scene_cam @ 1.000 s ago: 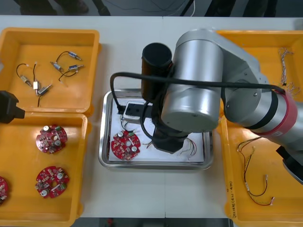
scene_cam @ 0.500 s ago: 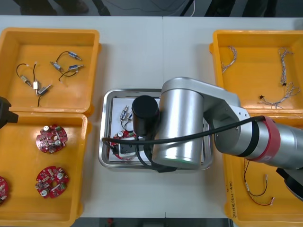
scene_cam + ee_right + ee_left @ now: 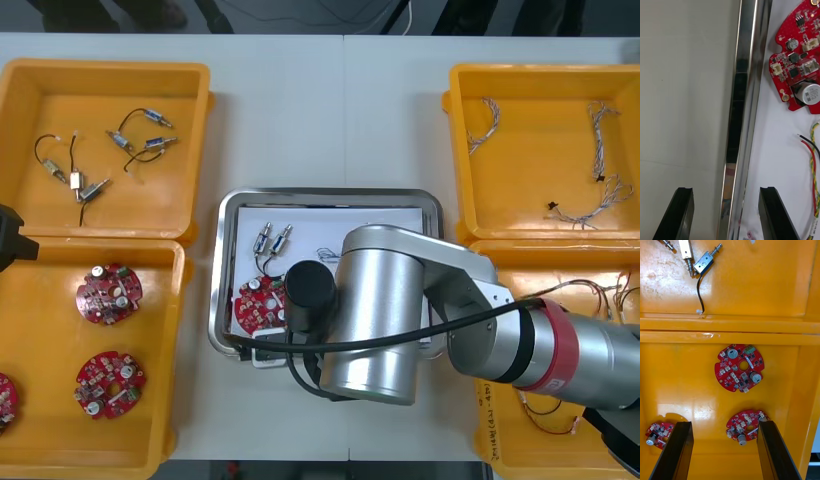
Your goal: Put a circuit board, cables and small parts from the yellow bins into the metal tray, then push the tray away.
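Right gripper [image 3: 725, 189]: fingers [image 3: 681, 213] were spread wide w/ nothing grasped. They straddled the near rim of the metal tray [image 3: 742, 112] — one finger over the bare table [image 3: 685, 75], the other over the tray's white inside. Contact w/ the rim couldn't be told. Just past the inner finger lay a red and yellow cable [image 3: 813, 165], and beyond it 1 circuit board [image 3: 799, 71]. In the front view the tray sat at table centre btwn the bins. It also held 2 small metal parts [image 3: 272, 238] w/ a black cable [image 3: 262, 262], and the right arm [image 3: 400, 320] lay across its near half.

Left gripper [image 3: 724, 423]: fingers were likewise wide apart and empty, hovering over the near left bin [image 3: 685, 390] — 3 spare boards [image 3: 739, 367] in it. Far left bin [image 3: 105, 80] held loose metal parts [image 3: 150, 130] w/ black leads, count unclear. Far right bin [image 3: 545, 85] held 3 twisted cables [image 3: 598, 125]. Near right bin [image 3: 500, 420] held thin wires [image 3: 545, 415], partly under the arm, so no count.
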Action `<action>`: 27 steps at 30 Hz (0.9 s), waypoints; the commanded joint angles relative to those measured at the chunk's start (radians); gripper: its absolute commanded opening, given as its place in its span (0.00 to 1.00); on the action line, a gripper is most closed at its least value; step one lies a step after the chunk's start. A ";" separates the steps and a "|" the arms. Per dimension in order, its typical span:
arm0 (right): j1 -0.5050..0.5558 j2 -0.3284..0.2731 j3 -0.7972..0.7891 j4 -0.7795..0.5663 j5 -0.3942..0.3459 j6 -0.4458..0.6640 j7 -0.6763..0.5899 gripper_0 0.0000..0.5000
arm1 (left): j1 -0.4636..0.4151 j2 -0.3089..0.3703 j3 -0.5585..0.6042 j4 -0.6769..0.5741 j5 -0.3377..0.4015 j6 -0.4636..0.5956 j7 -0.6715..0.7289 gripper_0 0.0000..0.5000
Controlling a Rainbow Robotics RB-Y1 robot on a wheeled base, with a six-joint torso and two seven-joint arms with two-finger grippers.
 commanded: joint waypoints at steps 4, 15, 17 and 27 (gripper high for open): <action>0.047 0.054 0.045 -0.011 0.108 -0.014 0.030 1.00 | 0.014 0.048 0.023 -0.028 0.008 0.007 -0.020 1.00; 0.090 0.063 0.049 -0.011 0.172 -0.020 0.033 1.00 | 0.014 0.048 0.023 -0.028 0.008 0.007 -0.020 1.00; 0.092 0.065 0.049 -0.011 0.177 -0.020 0.031 1.00 | 0.014 0.048 0.023 -0.028 0.008 0.007 -0.020 1.00; 0.092 0.074 0.051 0.035 0.189 -0.056 0.028 1.00 | 0.014 0.048 0.023 -0.028 0.008 0.007 -0.020 1.00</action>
